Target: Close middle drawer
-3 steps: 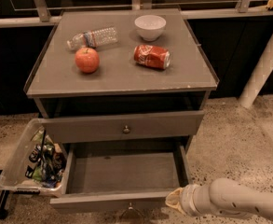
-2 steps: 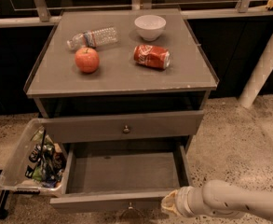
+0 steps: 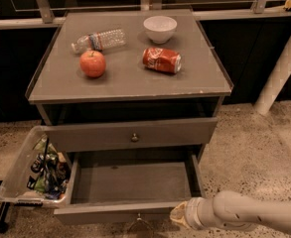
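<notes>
The gripper (image 3: 179, 216) is at the front edge of the pulled-out middle drawer (image 3: 135, 183), near its right corner; its grip cannot be told.

Cannot make out the pincer (image 3: 179, 216), blurred at the front right corner of the middle drawer (image 3: 130, 182); cannot read the jumbled contents of the side bin (image 3: 13, 175).

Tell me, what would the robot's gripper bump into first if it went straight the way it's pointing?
Probably the middle drawer. The gripper sits low on the right, pointing left at the right end of the open drawer's front panel. Depth is hard to judge, so it may already be touching.
</notes>
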Robot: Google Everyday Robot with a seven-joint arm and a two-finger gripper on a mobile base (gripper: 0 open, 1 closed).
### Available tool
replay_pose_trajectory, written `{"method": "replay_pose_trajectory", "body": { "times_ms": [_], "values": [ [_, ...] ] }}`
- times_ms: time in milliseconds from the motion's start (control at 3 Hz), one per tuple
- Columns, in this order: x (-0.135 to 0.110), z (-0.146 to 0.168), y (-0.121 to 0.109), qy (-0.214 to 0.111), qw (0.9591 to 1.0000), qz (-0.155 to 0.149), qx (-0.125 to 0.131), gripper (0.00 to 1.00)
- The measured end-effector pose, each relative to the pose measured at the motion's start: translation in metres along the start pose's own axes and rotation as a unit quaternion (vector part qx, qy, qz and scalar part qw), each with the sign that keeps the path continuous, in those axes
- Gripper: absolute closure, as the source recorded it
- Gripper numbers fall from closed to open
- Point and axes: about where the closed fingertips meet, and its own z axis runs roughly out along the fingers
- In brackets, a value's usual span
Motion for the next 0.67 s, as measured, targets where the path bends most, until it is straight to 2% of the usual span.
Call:
{"method": "replay_pose_trajectory", "body": {
  "times_ms": [667],
  "values": [
    [0.0,0.0,0.0,0.0,1.0,0.0,0.0,0.35]
  ]
}}
